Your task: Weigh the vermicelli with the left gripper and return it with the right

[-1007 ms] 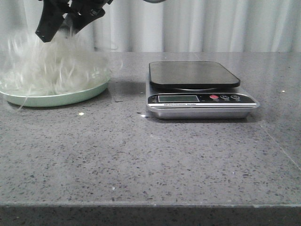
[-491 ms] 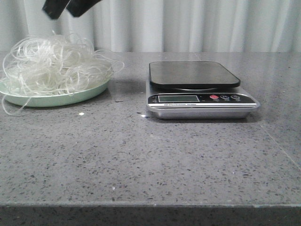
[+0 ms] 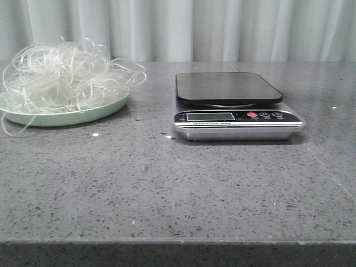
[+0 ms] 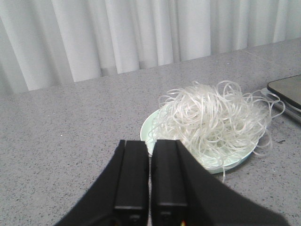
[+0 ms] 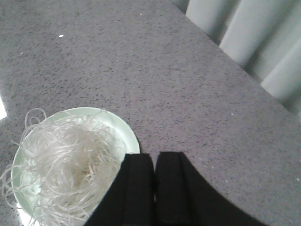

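Observation:
The vermicelli (image 3: 64,75), a fluffy tangle of whitish strands, lies heaped on a pale green plate (image 3: 83,115) at the table's far left. It also shows in the left wrist view (image 4: 214,120) and the right wrist view (image 5: 61,165). The scale (image 3: 236,105), with a dark platform and nothing on it, stands at centre right. My left gripper (image 4: 150,143) is shut and empty, beside the plate's rim. My right gripper (image 5: 155,157) is shut and empty, above the plate's edge. Neither gripper shows in the front view.
A grey speckled table (image 3: 167,189) runs to a front edge near the camera. White curtains (image 3: 222,28) hang behind it. Small white crumbs (image 3: 95,134) lie between the plate and the scale.
A black gripper that hung over the vermicelli has risen out of the top of the front view. The strands, blurred a second ago, have settled on the plate.

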Tool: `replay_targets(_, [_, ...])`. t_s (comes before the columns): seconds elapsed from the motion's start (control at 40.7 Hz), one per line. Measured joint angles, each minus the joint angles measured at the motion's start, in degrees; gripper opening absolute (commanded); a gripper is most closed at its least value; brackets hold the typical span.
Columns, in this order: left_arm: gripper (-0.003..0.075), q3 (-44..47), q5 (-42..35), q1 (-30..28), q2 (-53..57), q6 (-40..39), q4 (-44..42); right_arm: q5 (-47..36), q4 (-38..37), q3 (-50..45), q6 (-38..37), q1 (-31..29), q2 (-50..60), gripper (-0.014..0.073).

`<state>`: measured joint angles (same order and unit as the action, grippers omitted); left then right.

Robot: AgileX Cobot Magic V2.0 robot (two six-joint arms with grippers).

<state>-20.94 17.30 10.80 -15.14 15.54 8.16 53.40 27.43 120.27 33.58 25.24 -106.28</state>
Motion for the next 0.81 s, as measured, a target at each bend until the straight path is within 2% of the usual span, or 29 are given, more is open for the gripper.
replay_targets(0.098, [0.0136, 0.0, 0.0, 0.0, 0.0, 0.0, 0.0, 0.0, -1.3, 0.0, -4.6, -2.7, 1.4, 0.0152])
replay_targets(0.246, [0.0136, 0.0, 0.0, 0.0, 0.0, 0.0, 0.0, -0.7, -7.7, -1.3, -11.5, -5.7, 4.1, 0.0152])
replay_targets(0.442, [0.0136, 0.0, 0.0, 0.0, 0.0, -0.3, 0.8, -3.4, -16.2, -8.0, -19.0, -8.4, 9.4, 0.0152])
replay_targets(0.54, [0.0136, 0.0, 0.0, 0.0, 0.0, -0.3, 1.6, -7.0, -17.8, -14.5, -21.2, -9.8, 13.2, 0.0152])
replay_targets(0.81, [0.0137, 0.0, 0.8, 0.0, 0.0, -1.6, 1.9, -20.0, -18.4, -40.4, -23.0, -13.8, 29.1, 0.0152])
